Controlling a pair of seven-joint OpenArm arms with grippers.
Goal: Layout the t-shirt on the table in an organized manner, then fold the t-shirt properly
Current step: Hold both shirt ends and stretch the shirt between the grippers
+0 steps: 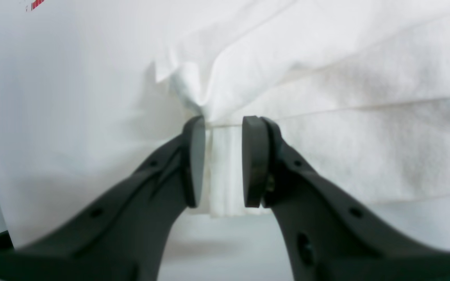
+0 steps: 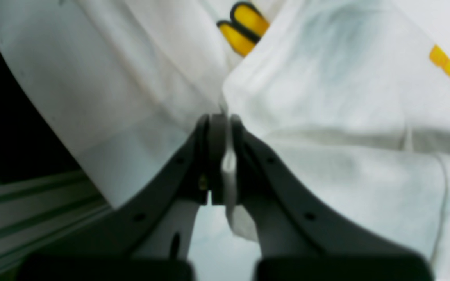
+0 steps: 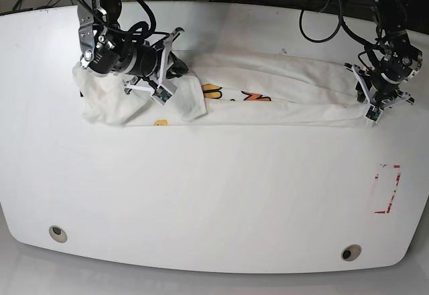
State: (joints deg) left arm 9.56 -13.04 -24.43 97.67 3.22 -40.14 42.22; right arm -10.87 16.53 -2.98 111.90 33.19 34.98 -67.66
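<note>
Soft, light, limp t-shirt [image 3: 268, 87], stretched in a rumpled band across the far side of the desk [image 3: 214, 194], best taken at hem and corners: left pincer [image 1: 223, 162] part open over one end, right pincer [image 2: 221, 164] clenched on a thin fold.

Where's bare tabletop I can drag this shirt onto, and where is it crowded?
Bare: the table's wide front half, from the t-shirt's near edge to the grommet holes, left of the red tape outline. Crowded: the back strip, where both end effectors, left and right, are at the shirt.
</note>
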